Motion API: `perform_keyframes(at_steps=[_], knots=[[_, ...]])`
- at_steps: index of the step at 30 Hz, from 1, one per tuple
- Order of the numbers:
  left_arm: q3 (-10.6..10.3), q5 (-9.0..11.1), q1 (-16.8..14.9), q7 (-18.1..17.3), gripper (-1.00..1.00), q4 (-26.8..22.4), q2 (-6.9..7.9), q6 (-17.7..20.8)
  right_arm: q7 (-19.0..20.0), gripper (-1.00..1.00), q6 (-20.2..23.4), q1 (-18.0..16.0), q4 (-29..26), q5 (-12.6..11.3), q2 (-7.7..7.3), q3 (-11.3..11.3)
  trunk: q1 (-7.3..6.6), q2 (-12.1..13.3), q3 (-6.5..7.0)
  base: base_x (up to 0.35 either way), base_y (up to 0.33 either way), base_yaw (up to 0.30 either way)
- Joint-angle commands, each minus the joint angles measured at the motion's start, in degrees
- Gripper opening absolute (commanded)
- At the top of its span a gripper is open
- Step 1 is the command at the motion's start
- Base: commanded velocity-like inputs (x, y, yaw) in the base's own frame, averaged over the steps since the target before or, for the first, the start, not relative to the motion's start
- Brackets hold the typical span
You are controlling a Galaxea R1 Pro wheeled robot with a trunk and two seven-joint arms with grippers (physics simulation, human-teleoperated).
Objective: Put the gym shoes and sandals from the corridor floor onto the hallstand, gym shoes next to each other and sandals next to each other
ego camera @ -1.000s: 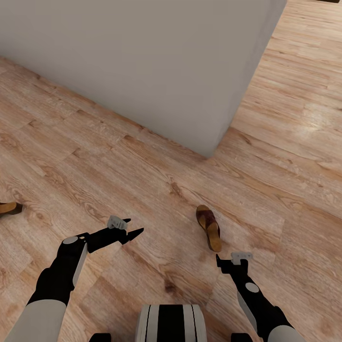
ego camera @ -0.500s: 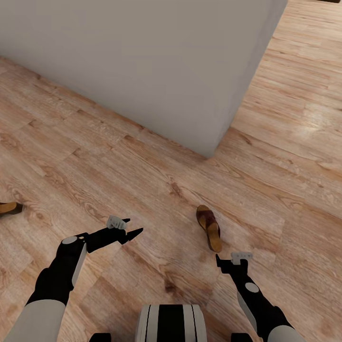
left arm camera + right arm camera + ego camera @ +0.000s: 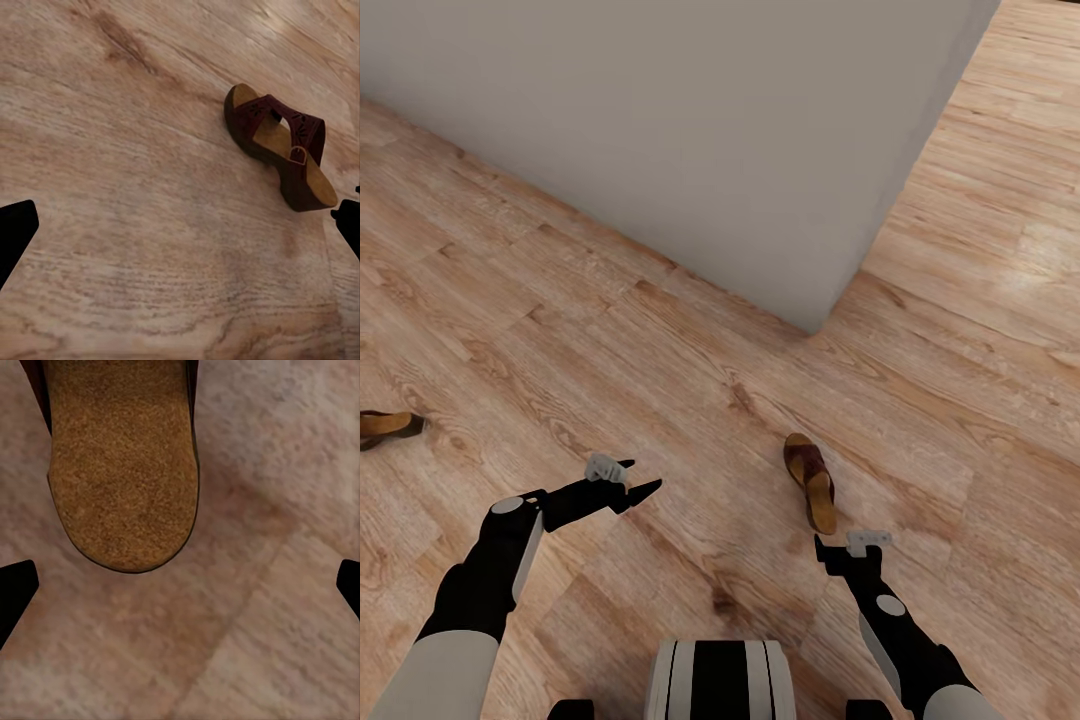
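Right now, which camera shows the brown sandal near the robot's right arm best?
The left wrist view: the thick-soled brown leather sandal shows whole, strap included. The head view has it small; the right wrist view catches just its tan insole end.

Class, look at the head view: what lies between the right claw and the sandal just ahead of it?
Nothing but bare corridor floor separates the right claw from the sandal; the head view shows it.

Grainy, knotted wood-plank floor (image 3: 660, 380); brown leather-look sandal (image 3: 811, 481) with a rough, matt tan insole.
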Motion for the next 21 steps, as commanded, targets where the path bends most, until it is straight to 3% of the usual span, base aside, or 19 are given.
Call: perform_keyframes(at_steps=[1,11,21], knots=[[0.13,-0.22,-0.02,-0.37,1.0,-0.08,-0.05,0.57,-0.18,1.0,-0.16,-0.02,0.03,-0.02,-0.02,0.08,-0.01,-0.01,-0.03,0.0,0.0,0.009],[0.05,-0.22,-0.03,-0.35,1.0,-0.08,-0.07,0.55,-0.18,1.0,-0.16,-0.02,0.03,-0.02,-0.02,0.05,-0.01,-0.01,-0.11,0.001,0.0,0.048],[0.04,-0.22,-0.03,-0.28,1.0,-0.08,-0.08,0.53,-0.18,1.0,-0.16,-0.02,0.03,-0.02,-0.07,-0.01,-0.01,-0.01,-0.19,0.097,0.0,0.05]])
